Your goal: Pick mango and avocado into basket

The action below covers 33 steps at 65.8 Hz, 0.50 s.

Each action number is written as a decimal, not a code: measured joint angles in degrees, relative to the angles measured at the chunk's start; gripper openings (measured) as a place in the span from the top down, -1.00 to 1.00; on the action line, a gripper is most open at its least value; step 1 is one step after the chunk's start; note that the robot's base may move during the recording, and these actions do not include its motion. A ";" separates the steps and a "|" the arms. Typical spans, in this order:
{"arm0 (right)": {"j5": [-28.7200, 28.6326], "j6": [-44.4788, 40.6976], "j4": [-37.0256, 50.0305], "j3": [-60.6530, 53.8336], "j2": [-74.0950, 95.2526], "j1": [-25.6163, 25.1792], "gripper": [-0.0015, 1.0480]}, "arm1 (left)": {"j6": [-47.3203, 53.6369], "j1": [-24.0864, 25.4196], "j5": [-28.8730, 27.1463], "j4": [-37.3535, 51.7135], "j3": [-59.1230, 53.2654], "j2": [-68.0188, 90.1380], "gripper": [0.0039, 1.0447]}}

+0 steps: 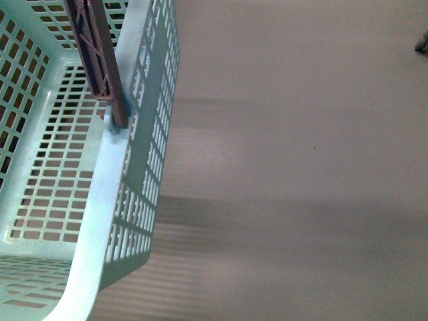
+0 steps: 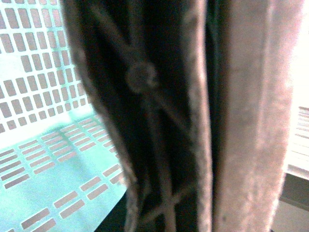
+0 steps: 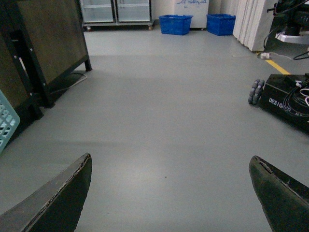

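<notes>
Handle (image 2: 145,96), brown, is crowding my left wrist view, held in my left pincer. Right pincer (image 3: 169,193) is gaping wide, empty, presumably awaiting fruit. Basket (image 1: 100,200) is sitting at nine o'clock; mango, avocado unseen.

Smooth grey floor (image 3: 159,121), with blue crates (image 3: 176,24), a dark cabinet (image 3: 48,43) and a black wheeled base (image 3: 289,96) on it.

the right gripper (image 3: 170,156) has two broad, black, curved fingers (image 3: 63,203) tapering to blunt tips, their inner edges scuffed pale grey.
</notes>
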 joint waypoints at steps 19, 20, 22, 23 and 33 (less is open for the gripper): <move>-0.02 0.00 0.00 0.00 0.00 0.00 -0.83 | -0.02 0.00 0.02 -0.09 0.00 0.04 0.71; 0.02 0.00 0.00 0.00 0.00 0.00 -0.83 | 0.00 0.00 0.02 -0.09 0.00 0.04 0.71; -0.02 0.00 0.00 0.00 0.00 0.00 -0.83 | 0.00 0.00 0.02 -0.09 0.00 0.04 0.71; -0.07 0.00 0.00 0.00 0.00 0.00 -0.83 | 0.00 0.00 0.02 -0.09 0.00 0.04 0.71; -0.04 0.00 0.00 0.00 0.00 0.00 -0.83 | 0.00 0.00 0.02 -0.09 0.00 0.04 0.71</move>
